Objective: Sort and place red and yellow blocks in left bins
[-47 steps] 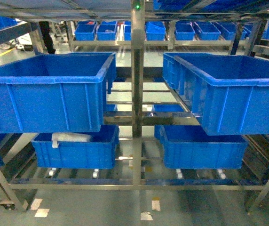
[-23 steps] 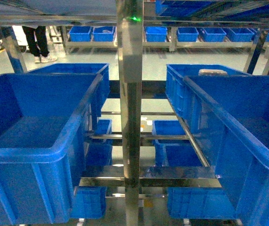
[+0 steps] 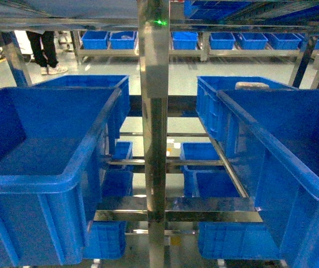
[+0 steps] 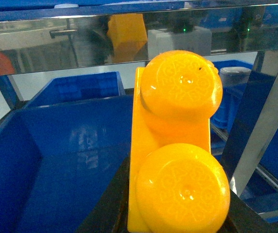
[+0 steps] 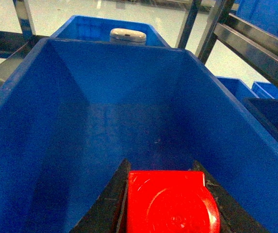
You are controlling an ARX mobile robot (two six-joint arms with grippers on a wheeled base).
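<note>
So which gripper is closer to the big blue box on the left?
Left. The left gripper holds the yellow block over the left bin; the right gripper holds a red block over the right-hand bin.

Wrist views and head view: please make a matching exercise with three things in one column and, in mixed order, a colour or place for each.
Things:
1. glossy plastic toy brick with two round studs
2. glossy plastic block with rounded corners
3. vertical shiny steel rack post

Descriptions:
A. red, in the right jaws
B. between the two near crates
C. orange-yellow, in the left jaws

Pairs: 1-C, 2-A, 3-B
</note>
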